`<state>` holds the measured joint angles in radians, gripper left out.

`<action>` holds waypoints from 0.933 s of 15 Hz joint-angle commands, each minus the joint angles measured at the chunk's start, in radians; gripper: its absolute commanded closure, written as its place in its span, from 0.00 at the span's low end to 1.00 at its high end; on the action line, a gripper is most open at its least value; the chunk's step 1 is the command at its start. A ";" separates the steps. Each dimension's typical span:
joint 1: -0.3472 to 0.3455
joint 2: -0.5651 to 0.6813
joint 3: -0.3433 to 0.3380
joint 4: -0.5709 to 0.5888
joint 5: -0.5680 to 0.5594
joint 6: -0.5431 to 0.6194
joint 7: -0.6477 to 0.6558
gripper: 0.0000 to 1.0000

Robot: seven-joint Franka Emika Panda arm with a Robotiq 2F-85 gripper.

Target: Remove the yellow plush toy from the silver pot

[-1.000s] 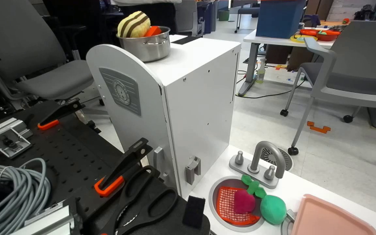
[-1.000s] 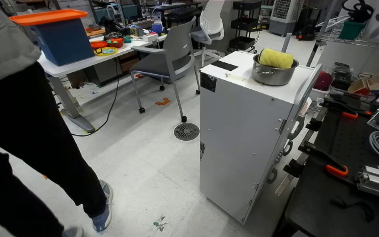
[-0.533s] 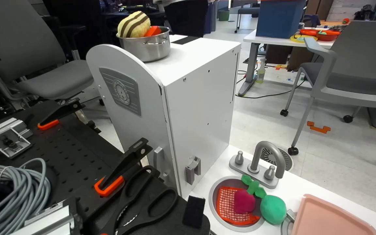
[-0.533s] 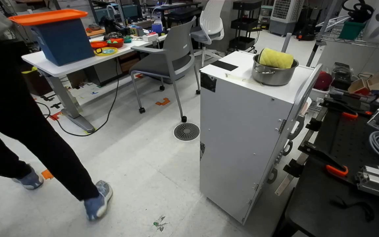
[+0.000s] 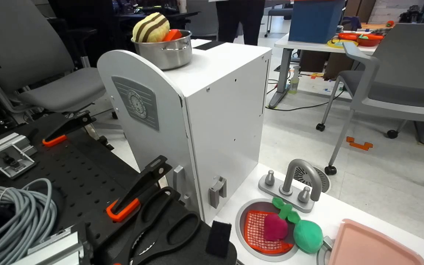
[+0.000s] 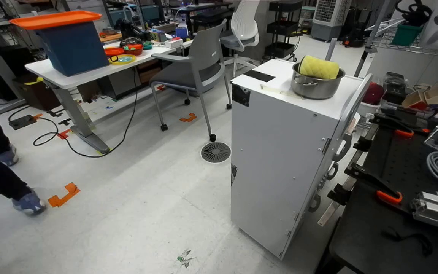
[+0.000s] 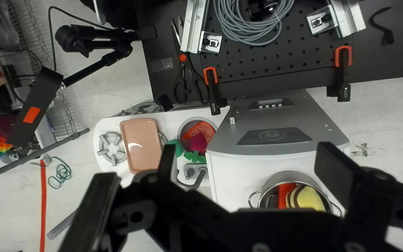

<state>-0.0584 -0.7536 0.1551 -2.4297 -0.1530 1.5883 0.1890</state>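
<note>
In an exterior view we see pale floor [image 6: 143, 194] — a drain grate [image 6: 216, 152] near the middle, a white surface [image 6: 48, 70] at ten o'clock, a grey chair [image 6: 203, 57] at eleven, a white chair [image 6: 243, 26] just past twelve — a black tiered cart [image 6: 281, 28] at one.

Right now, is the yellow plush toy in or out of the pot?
In: the wrist view shows the yellow plush toy resting inside the silver pot.
</note>
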 commanded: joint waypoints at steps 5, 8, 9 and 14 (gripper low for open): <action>0.017 0.002 -0.027 0.007 -0.010 0.000 0.010 0.00; -0.003 0.010 -0.050 0.021 -0.011 -0.002 0.028 0.00; -0.010 0.014 -0.054 0.022 -0.017 0.002 0.038 0.00; -0.038 0.042 -0.044 0.025 -0.071 0.032 0.095 0.00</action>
<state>-0.0815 -0.7489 0.1035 -2.4287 -0.1781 1.5956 0.2393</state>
